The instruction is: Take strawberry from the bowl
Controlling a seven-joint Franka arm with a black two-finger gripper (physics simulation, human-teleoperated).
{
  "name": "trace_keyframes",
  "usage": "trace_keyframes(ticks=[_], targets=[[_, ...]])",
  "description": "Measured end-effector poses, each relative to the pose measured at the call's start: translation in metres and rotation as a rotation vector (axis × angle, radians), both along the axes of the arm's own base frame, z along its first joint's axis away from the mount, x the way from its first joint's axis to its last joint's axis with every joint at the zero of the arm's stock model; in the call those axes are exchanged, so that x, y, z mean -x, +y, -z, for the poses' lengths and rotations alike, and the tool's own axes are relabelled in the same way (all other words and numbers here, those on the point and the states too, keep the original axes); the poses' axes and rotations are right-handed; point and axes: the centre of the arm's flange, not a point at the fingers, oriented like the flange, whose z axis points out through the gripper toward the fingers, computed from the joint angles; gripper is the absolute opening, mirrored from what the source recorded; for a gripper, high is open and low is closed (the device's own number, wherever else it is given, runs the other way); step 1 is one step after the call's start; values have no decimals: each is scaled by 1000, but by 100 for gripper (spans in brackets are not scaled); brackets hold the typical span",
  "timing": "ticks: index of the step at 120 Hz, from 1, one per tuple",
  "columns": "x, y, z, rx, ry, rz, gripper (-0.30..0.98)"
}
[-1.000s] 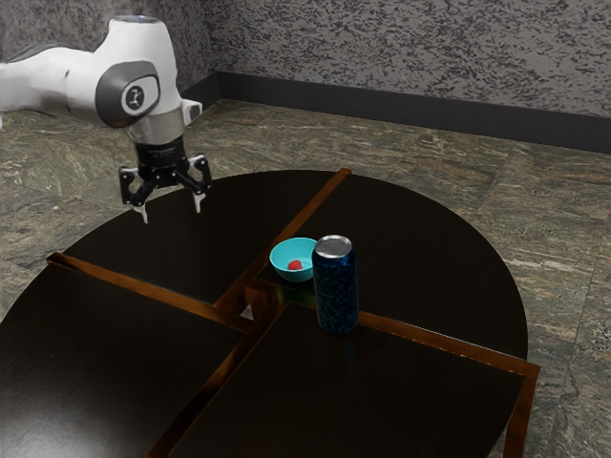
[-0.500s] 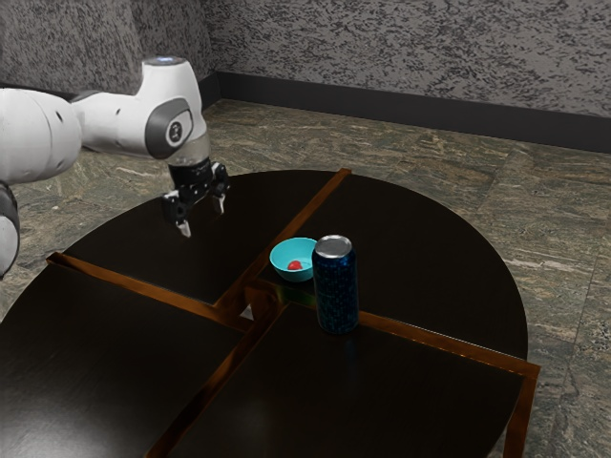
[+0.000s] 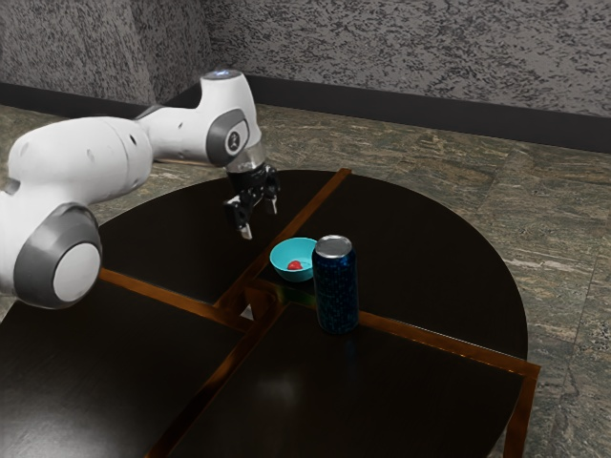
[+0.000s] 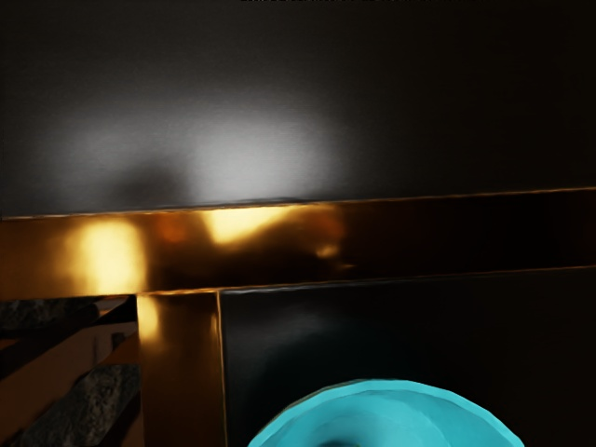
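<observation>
My gripper (image 3: 261, 221) hangs above the table in the exterior view, up and to the exterior view's left of the bowl, its two fingers apart with nothing between them. The turquoise bowl (image 3: 284, 260) stands on the table near its centre, with the red strawberry (image 3: 295, 266) lying inside. In the wrist view part of the bowl (image 4: 419, 410) appears; I cannot make out the strawberry there.
A tall dark blue can (image 3: 335, 291) stands upright right beside the bowl, overlapping its edge in the exterior view. Wooden strips (image 3: 396, 330) cross the round dark table (image 3: 430, 248), with a gap near the centre.
My gripper has travelled toward the exterior view's right, close to the bowl, and sits lower than one second ago. It has also turned. Bowl, strawberry and can have stayed put.
</observation>
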Motion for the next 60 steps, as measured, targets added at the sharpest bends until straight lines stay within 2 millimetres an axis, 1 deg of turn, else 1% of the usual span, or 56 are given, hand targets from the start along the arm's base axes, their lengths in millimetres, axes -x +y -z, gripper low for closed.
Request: trace_keyframes(ticks=[4,12,38,43,48,60], targets=[[-1,2,2,8,12,-9,66],[-2,0,3,21,26,-17,66],[-10,-40,12,47,51,12,64],[-9,-45,14,48,60,15,65],[-9,-48,20,46,72,18,64],[-10,-57,28,39,84,22,60]])
